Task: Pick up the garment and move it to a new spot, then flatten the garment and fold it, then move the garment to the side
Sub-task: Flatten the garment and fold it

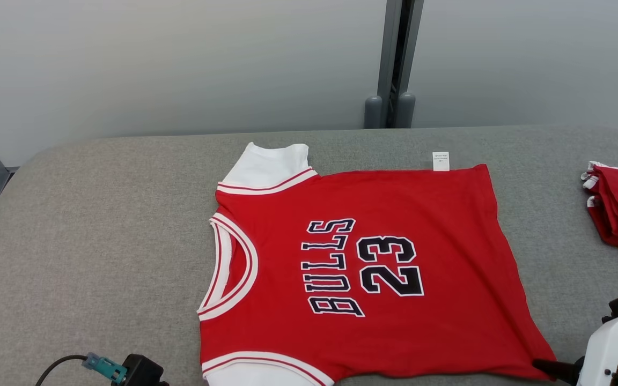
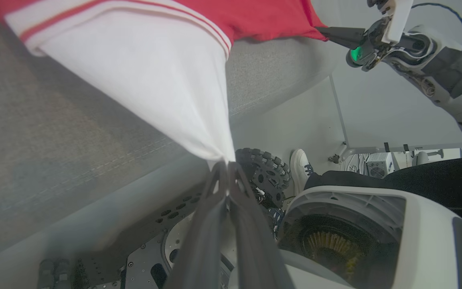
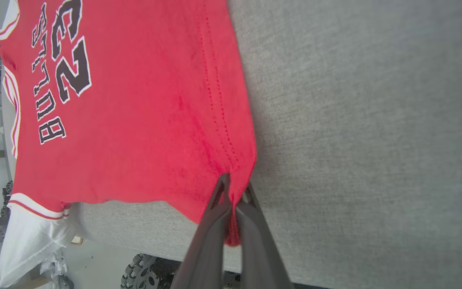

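Centre of head view: red jersey (image 1: 373, 268) lies face-up on grey table (image 1: 100, 214). Left gripper (image 2: 227, 168) pinches white sleeve (image 2: 155, 80) tip, right gripper (image 3: 233, 192) pinches hem corner at lower right, likely tensioning near edge to flatten cloth.

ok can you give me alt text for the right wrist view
The right gripper, with two long dark fingers, is shut on the hem corner of a red basketball jersey printed BULLS 23, which lies spread on a grey fabric-covered table. Its white sleeve reaches past the table edge at lower left.
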